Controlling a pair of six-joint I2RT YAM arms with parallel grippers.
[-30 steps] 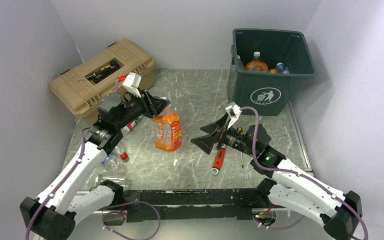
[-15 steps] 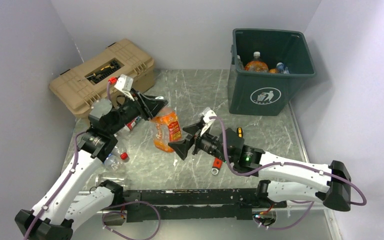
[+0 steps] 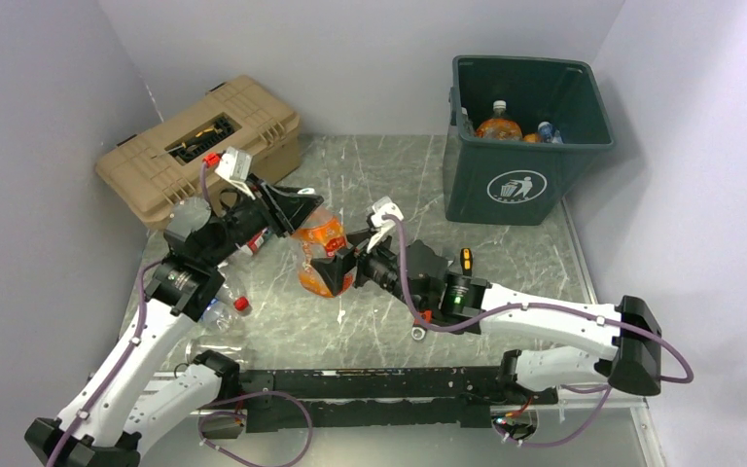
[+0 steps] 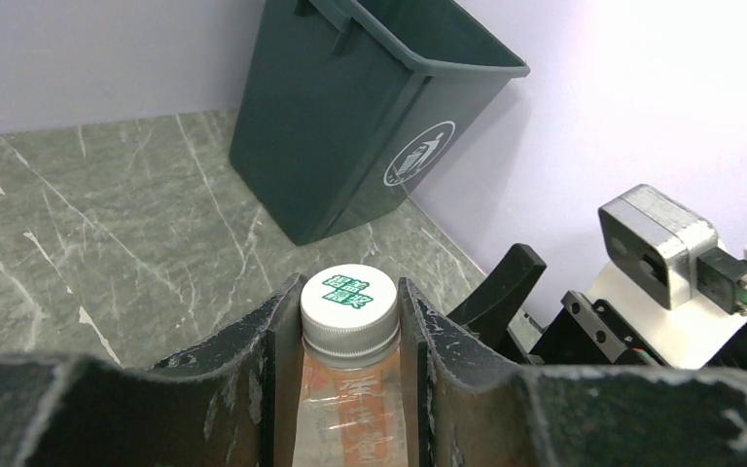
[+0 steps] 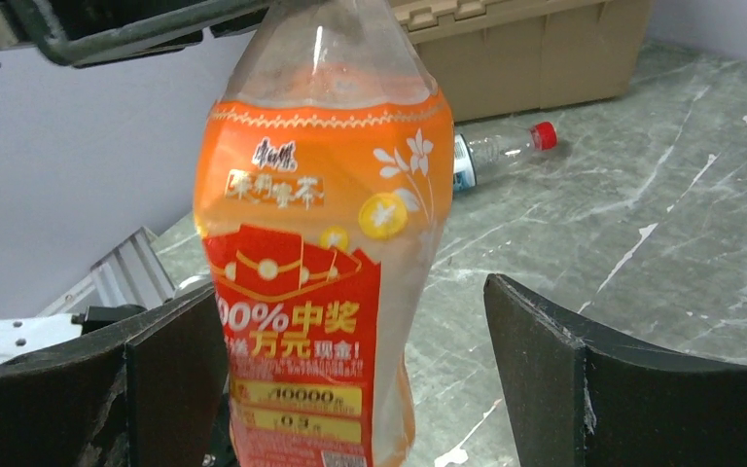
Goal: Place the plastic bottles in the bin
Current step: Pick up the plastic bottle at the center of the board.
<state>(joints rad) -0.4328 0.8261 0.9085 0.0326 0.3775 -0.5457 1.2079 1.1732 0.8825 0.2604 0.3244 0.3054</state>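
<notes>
An orange bottle (image 3: 323, 245) with a red and orange label hangs above the table. My left gripper (image 3: 303, 207) is shut on its neck just below the white cap (image 4: 348, 297). My right gripper (image 3: 338, 269) is open, its jaws standing either side of the bottle's lower body (image 5: 316, 292) with a gap on the right side. The dark green bin (image 3: 525, 136) stands at the back right with several bottles (image 3: 499, 125) inside; it also shows in the left wrist view (image 4: 350, 117). A clear bottle with a red cap (image 3: 224, 309) lies by the left arm.
A tan toolbox (image 3: 204, 146) stands at the back left, with another bottle (image 3: 256, 241) lying in front of it. A red-handled wrench (image 3: 420, 323) and a screwdriver (image 3: 465, 258) lie mostly under the right arm. A crushed clear bottle (image 3: 206, 347) lies near the front left.
My right arm has swung left across the table and its open jaws now straddle the orange bottle. My left gripper has kept hold of the bottle and risen slightly.
</notes>
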